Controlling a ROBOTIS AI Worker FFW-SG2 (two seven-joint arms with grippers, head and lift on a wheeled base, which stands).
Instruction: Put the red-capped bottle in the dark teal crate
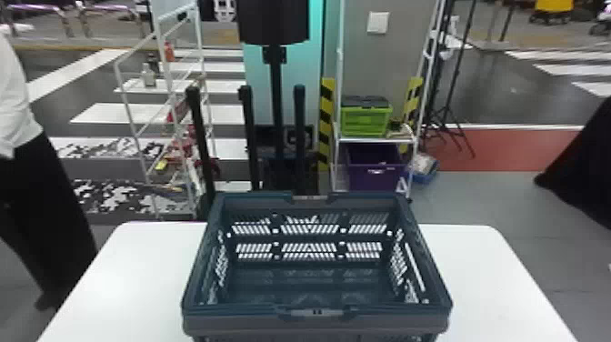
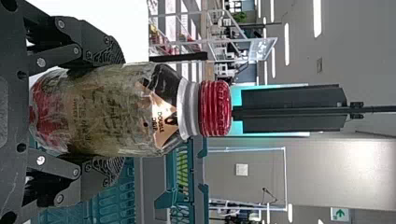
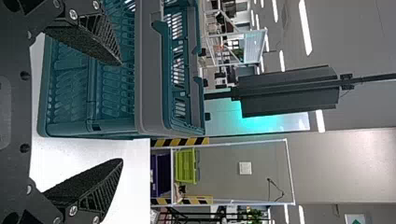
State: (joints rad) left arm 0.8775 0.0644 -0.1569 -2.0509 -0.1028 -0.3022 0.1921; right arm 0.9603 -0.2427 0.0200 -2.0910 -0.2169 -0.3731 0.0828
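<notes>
In the left wrist view, my left pincer [image 2: 119, 112] is pinching the wrapped, red-capped bottle [image 2: 100, 112] upright. The dark teal plastic crate [image 1: 382, 324] is sitting bottom centre in the head view. My right pincer [image 3: 122, 112] is standing spread. I should be clearing the rim, centring the bottle, then lowering it gently before releasing.

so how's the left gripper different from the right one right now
The left gripper has its fingers closed on the red-capped bottle, while the right gripper is open and empty. The bottle partly covers the left gripper's fingers; the right gripper's fingers stand apart with nothing between them. Both have two black, ribbed fingers, and both have the teal crate beyond them.
</notes>
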